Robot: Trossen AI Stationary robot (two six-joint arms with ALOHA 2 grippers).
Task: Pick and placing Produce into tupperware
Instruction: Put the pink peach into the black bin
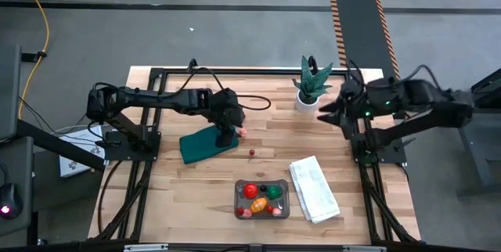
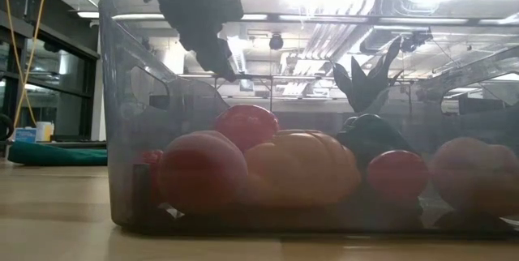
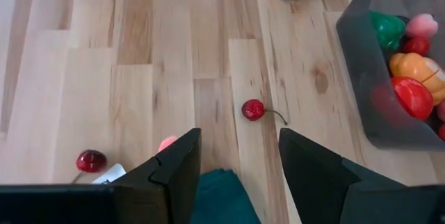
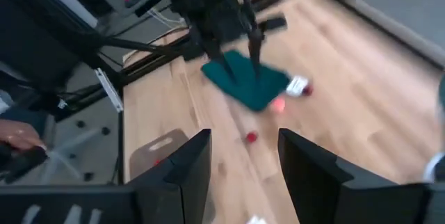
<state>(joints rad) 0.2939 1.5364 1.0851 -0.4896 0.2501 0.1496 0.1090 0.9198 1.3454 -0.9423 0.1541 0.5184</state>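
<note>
Overhead, a pale wooden bench [image 1: 196, 181] carries the scene. At its left, the left gripper [image 1: 228, 136] hangs over the edge of a dark green cloth [image 1: 205, 144], its fingers parted with nothing between them; a small pink piece [image 1: 242, 131] lies just beside it, and the wrist view shows a dark red cherry [image 3: 91, 160] near the cloth. Toward the middle, a second cherry [image 1: 251, 154] with a thin stem lies alone on the bare wood, between the cloth and the container. Nearer the front edge sits the tupperware [image 1: 262, 199], a shallow clear greyish box holding several toy pieces of produce: a red tomato [image 1: 250, 191], an orange piece [image 1: 257, 202], a green piece [image 1: 274, 192] and small pink and red ones. Just beside it on the right lies a folded white towel [image 1: 314, 189]. Farther back stands a spiky green plant [image 1: 311, 82] in a white pot. At the right, the right gripper [image 1: 327, 111] is moving fast, raised near the plant, its fingers apart and empty.
</note>
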